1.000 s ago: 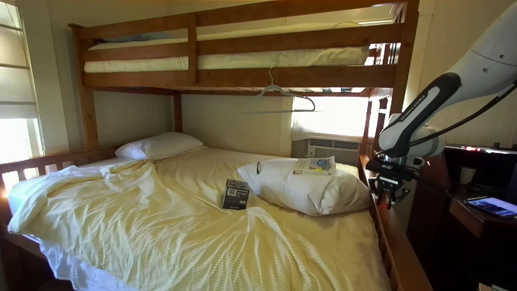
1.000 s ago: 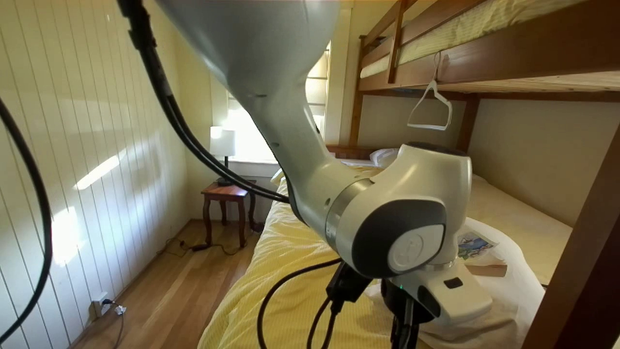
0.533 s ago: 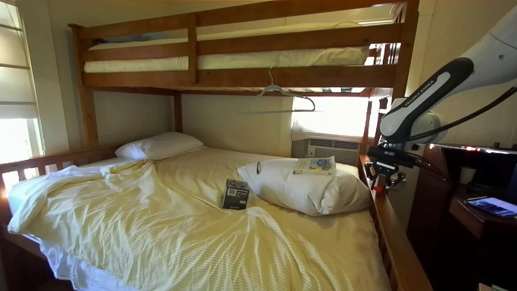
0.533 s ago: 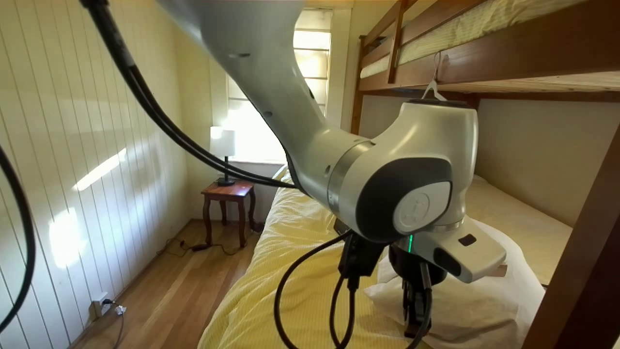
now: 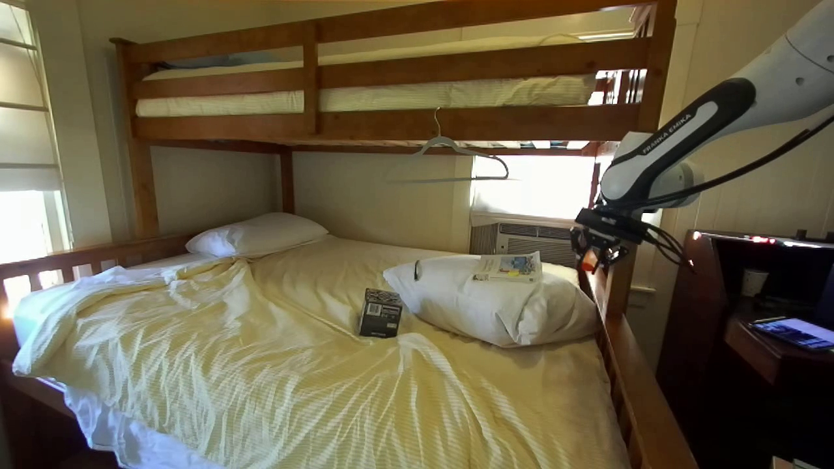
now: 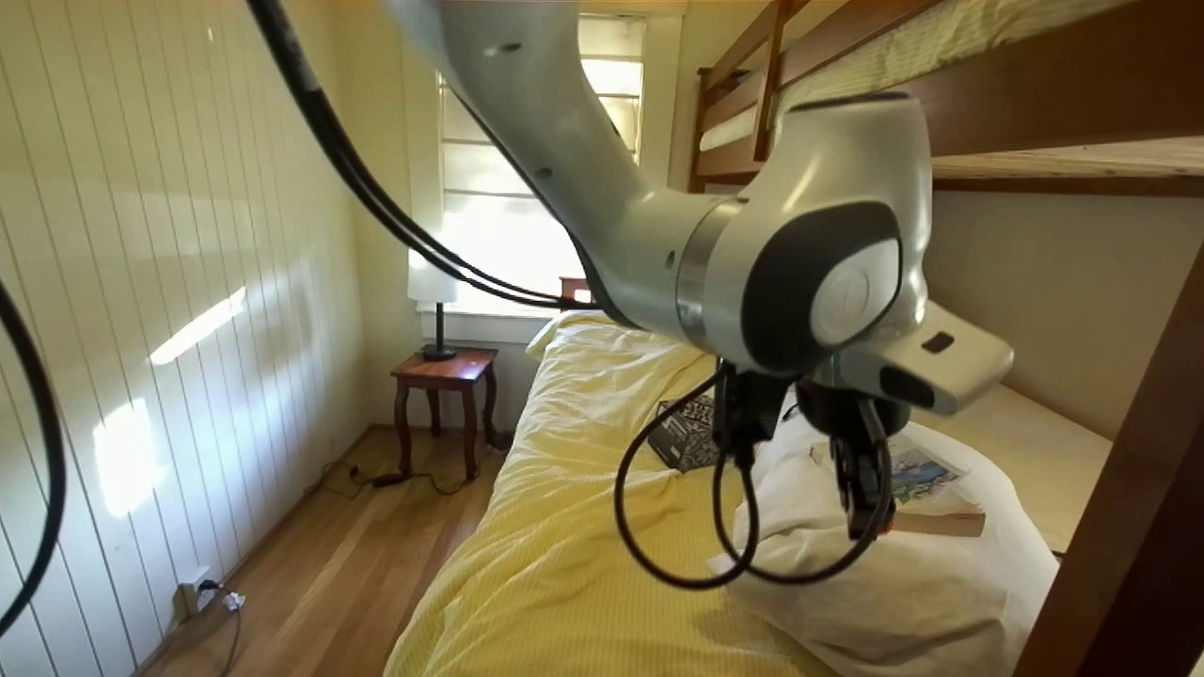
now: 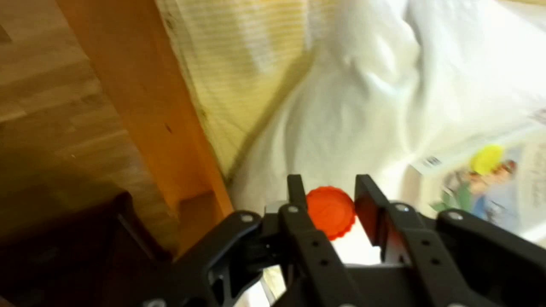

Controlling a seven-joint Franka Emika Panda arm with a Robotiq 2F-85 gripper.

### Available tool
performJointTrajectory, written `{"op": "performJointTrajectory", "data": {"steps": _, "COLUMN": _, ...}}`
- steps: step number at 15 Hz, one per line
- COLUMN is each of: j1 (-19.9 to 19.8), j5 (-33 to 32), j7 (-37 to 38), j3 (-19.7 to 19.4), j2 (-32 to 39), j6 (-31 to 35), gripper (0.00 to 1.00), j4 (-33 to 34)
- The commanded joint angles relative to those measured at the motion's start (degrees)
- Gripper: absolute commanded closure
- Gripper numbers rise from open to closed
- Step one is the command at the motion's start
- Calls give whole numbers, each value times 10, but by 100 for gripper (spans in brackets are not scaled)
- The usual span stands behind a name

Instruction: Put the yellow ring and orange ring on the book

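Black two-fingered gripper (image 7: 330,194): is clasping a scallop-edged orange ring (image 7: 330,215), lower centre of the wrist frame.
Pale illustrated paperback book (image 7: 477,187): is lying at right there, apart from the orange ring, bearing a round yellow ring (image 7: 487,159) on its cover.
White cloth pillow (image 6: 922,588): is supporting the book, lower right of an exterior view.
Dark patterned box (image 6: 689,437): is resting on a yellow striped bedspread (image 6: 555,545) near the pillow, mid-frame.
White-shaded lamp (image 6: 425,287): is standing on a red-brown wooden table (image 6: 463,366), left of centre.

The white arm (image 6: 649,246) bears FRANKA EMIKA lettering (image 5: 666,134), black cables (image 6: 334,146), a black gripper (image 7: 330,201).
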Motion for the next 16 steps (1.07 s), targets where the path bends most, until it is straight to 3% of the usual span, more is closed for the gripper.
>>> {"op": "performJointTrajectory", "data": {"steps": 1, "j1": 5, "j5": -44, "j7": 25, "j3": 20, "j2": 53, "j6": -9, "gripper": 91, "j4": 138}}
{"op": "performJointTrajectory", "data": {"steps": 5, "j1": 28, "j5": -25, "j7": -1, "j3": 41, "j2": 126, "j6": -45, "gripper": 91, "j4": 278}}
{"op": "performJointTrajectory", "data": {"steps": 8, "j1": 49, "j5": -10, "j7": -10, "j3": 24, "j2": 145, "j6": -57, "gripper": 91, "j4": 290}}
{"op": "performJointTrajectory", "data": {"steps": 9, "j1": 56, "j5": -21, "j7": 1, "j3": 20, "j2": 121, "j6": -44, "gripper": 66, "j4": 266}}
{"op": "performJointTrajectory", "data": {"steps": 11, "j1": 59, "j5": -19, "j7": 0, "j3": 16, "j2": 140, "j6": -45, "gripper": 66, "j4": 275}}
{"op": "performJointTrajectory", "data": {"steps": 12, "j1": 59, "j5": -19, "j7": -1, "j3": 14, "j2": 143, "j6": -45, "gripper": 91, "j4": 276}}
{"op": "performJointTrajectory", "data": {"steps": 14, "j1": 70, "j5": -42, "j7": 14, "j3": 10, "j2": 161, "j6": -52, "gripper": 91, "j4": 293}}
{"op": "performJointTrajectory", "data": {"steps": 16, "j1": 80, "j5": -25, "j7": 14, "j3": 17, "j2": 197, "j6": -37, "gripper": 91, "j4": 324}}
